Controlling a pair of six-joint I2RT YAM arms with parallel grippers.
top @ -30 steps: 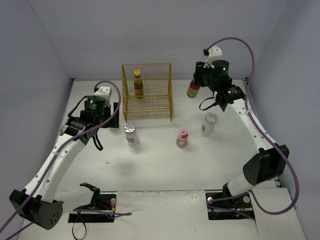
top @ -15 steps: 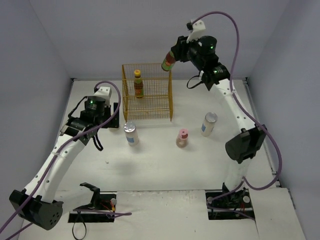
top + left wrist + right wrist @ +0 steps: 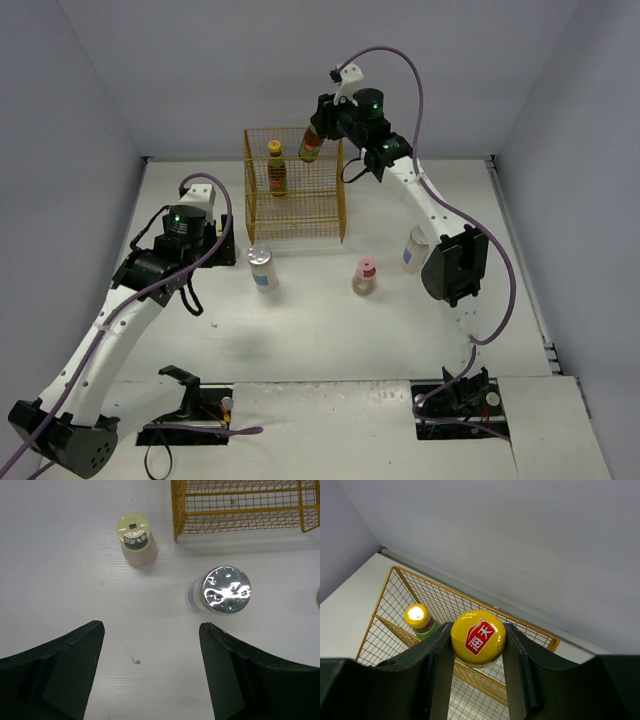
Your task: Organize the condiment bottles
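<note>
My right gripper (image 3: 318, 128) is shut on a dark yellow-capped bottle (image 3: 311, 145) and holds it above the right part of the yellow wire rack (image 3: 293, 210). In the right wrist view the fingers clamp its cap (image 3: 478, 636). A second dark bottle (image 3: 276, 168) stands inside the rack, also in the right wrist view (image 3: 418, 617). My left gripper (image 3: 151, 630) is open and empty above the table. Ahead of it stand a silver-lidded jar (image 3: 220, 591) and a beige bottle with a yellow-green cap (image 3: 136, 542). A pink-capped bottle (image 3: 365, 277) stands mid-table. Another silver-lidded jar (image 3: 412, 251) is partly hidden behind my right arm.
The rack's front edge (image 3: 240, 511) lies just beyond the jar in the left wrist view. Grey walls close off the back and both sides. Cable mounts and a black clamp (image 3: 185, 385) sit at the near edge.
My right arm has lifted the dark bottle and carried it left, from the back right to above the rack. My left arm has shifted slightly back.
</note>
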